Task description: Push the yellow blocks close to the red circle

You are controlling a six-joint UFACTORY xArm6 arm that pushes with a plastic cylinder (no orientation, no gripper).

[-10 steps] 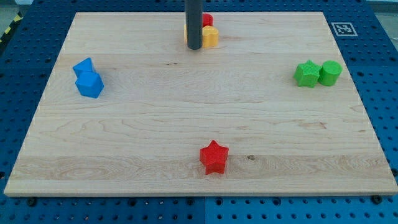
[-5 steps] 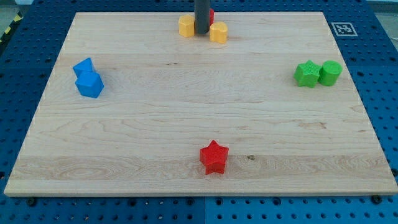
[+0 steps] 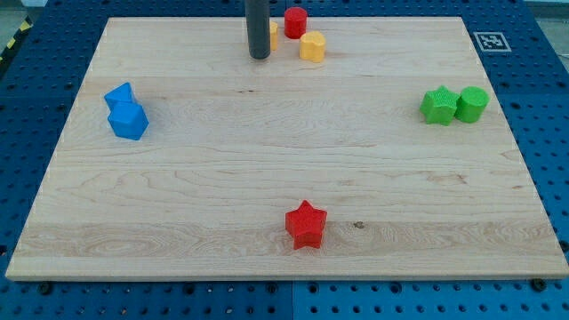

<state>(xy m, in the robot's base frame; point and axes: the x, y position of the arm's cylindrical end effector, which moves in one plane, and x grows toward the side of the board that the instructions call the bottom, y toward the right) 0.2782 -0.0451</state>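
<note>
The red circle (image 3: 295, 21) sits near the view's top edge of the wooden board (image 3: 284, 160). One yellow block (image 3: 312, 45) lies just below and right of it, almost touching. A second yellow block (image 3: 272, 35) lies left of the red circle, mostly hidden behind my rod. My tip (image 3: 259, 56) rests on the board just left of and below that hidden yellow block.
Two blue blocks (image 3: 126, 111) sit together at the view's left. A green star (image 3: 438, 105) and a green cylinder (image 3: 472, 104) sit together at the view's right. A red star (image 3: 307, 225) lies near the view's bottom centre.
My tip moved from between the yellow blocks, in front of the red circle, to the left, now covering the left yellow block. The red circle is uncovered.
</note>
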